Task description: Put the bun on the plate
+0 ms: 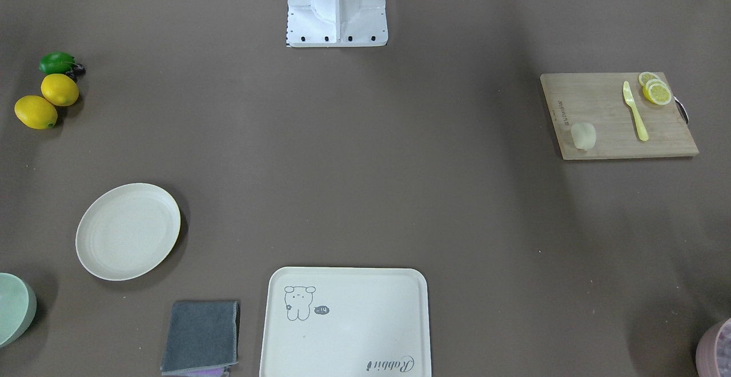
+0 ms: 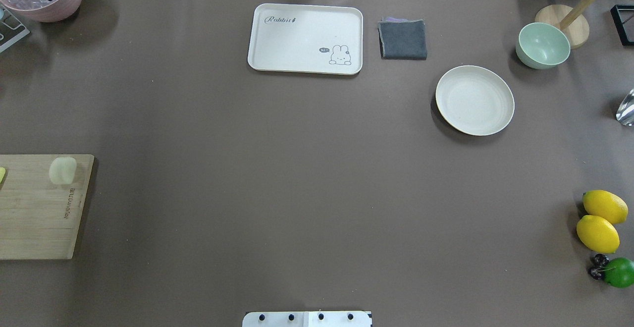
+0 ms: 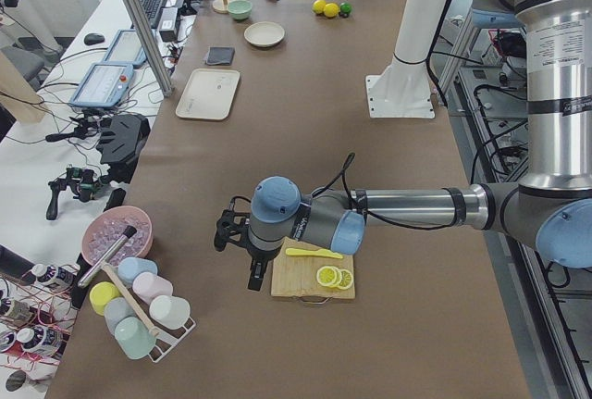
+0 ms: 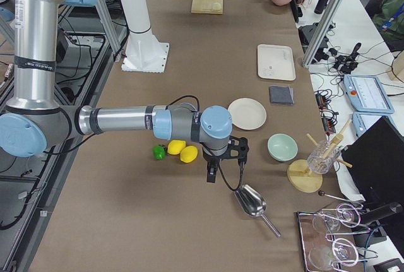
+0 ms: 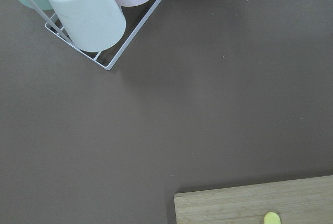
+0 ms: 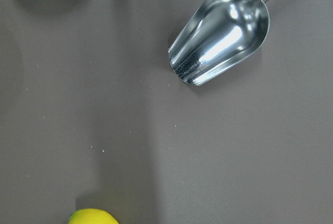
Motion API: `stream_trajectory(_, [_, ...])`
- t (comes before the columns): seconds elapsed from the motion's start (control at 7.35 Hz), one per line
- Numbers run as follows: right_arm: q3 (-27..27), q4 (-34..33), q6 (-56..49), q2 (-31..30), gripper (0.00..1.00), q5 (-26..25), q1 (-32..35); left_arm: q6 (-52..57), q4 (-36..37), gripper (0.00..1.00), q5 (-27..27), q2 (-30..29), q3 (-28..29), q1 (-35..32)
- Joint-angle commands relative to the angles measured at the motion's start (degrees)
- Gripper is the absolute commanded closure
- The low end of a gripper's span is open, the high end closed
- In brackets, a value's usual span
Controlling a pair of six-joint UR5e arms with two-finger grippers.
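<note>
The bun (image 1: 583,136) (image 2: 62,170) is a small pale lump resting on a wooden cutting board (image 1: 605,131) (image 2: 34,213) on the robot's left side. The round cream plate (image 1: 128,231) (image 2: 474,100) (image 4: 247,113) lies bare on the robot's right side, far from the bun. My left gripper (image 3: 242,255) hovers at the board's outer end, beyond the bun. My right gripper (image 4: 218,166) hangs beside the lemons, near the plate. Both show only in the side views, so I cannot tell whether they are open or shut.
A yellow knife (image 1: 635,111) and lemon slices (image 1: 655,90) share the board. A rabbit tray (image 2: 305,38), grey cloth (image 2: 403,39), green bowl (image 2: 543,45), two lemons (image 2: 600,220), a lime (image 2: 619,271), a metal scoop (image 6: 221,37) and a cup rack (image 5: 88,16) lie around.
</note>
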Motion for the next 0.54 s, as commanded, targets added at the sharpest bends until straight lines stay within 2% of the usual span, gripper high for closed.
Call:
stream_trajectory(0.0, [-0.01, -0.03, 0.0, 0.0, 0.0, 0.01, 0.0, 0.0, 0.0, 0.02, 0.01, 0.0, 0.02, 0.0])
stream_trajectory(0.41, [0.08, 0.66, -0.17, 0.0, 0.0, 0.01, -0.44, 0.0, -0.09, 0.02, -0.16, -0.52, -0.42, 0.09])
